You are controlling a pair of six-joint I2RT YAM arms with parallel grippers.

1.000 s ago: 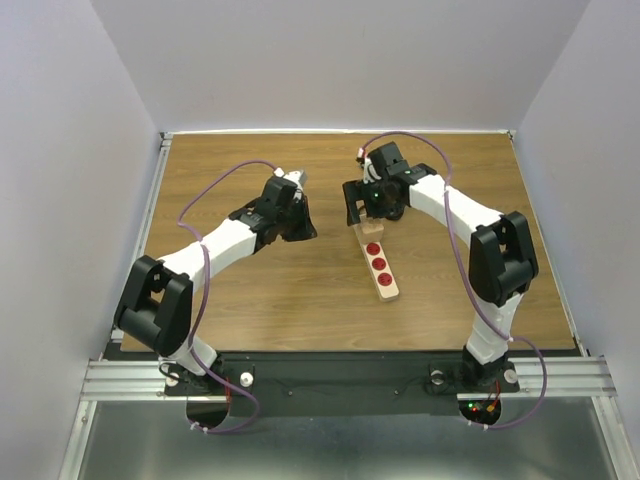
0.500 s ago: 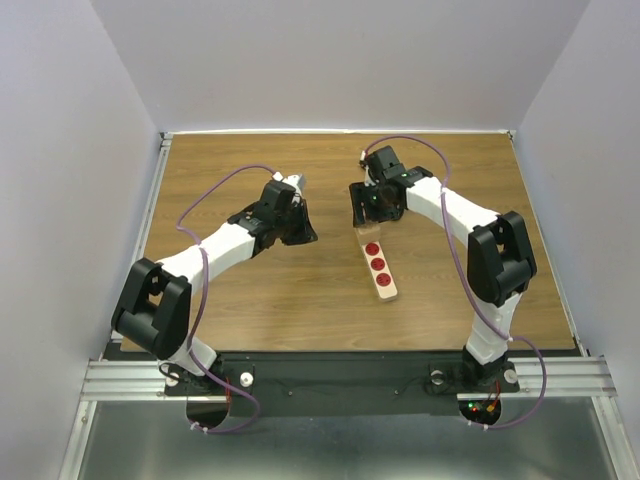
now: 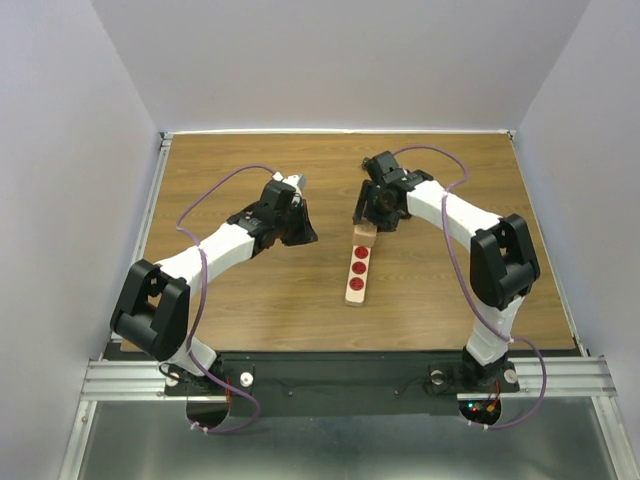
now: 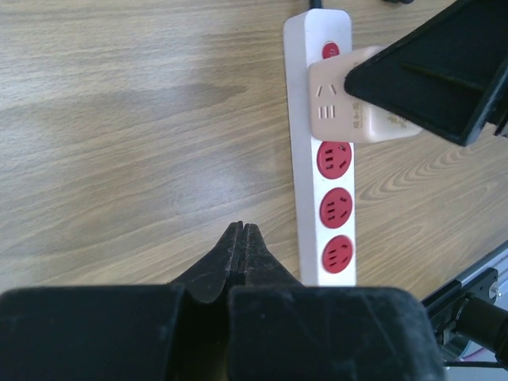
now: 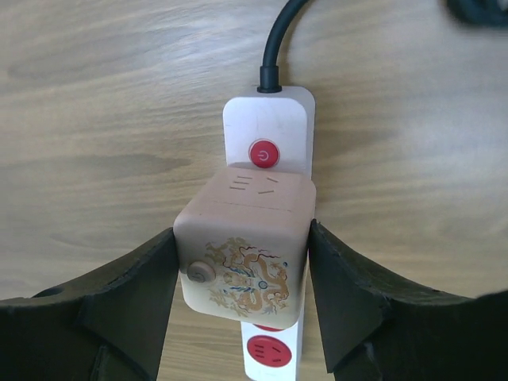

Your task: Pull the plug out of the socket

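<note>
The socket (image 3: pixel 357 272) is a long beige power strip with red outlets, lying mid-table; it also shows in the left wrist view (image 4: pixel 334 208) and the right wrist view (image 5: pixel 268 119). A beige cube plug (image 5: pixel 246 254) with a dragon print sits over the outlet beside the red switch, slightly tilted; it shows too in the top view (image 3: pixel 365 235) and the left wrist view (image 4: pixel 349 107). My right gripper (image 5: pixel 242 274) is shut on the plug, one finger on each side. My left gripper (image 4: pixel 241 232) is shut and empty, above bare table left of the strip.
The strip's black cord (image 5: pixel 278 40) runs away from its far end toward the back of the table. The wooden table (image 3: pixel 230 290) has raised edges on the left and back. White walls stand close on three sides.
The strip's near end has swung to the left, so it now points toward the front left. My right gripper has shifted slightly with the plug. The left arm has barely moved.
</note>
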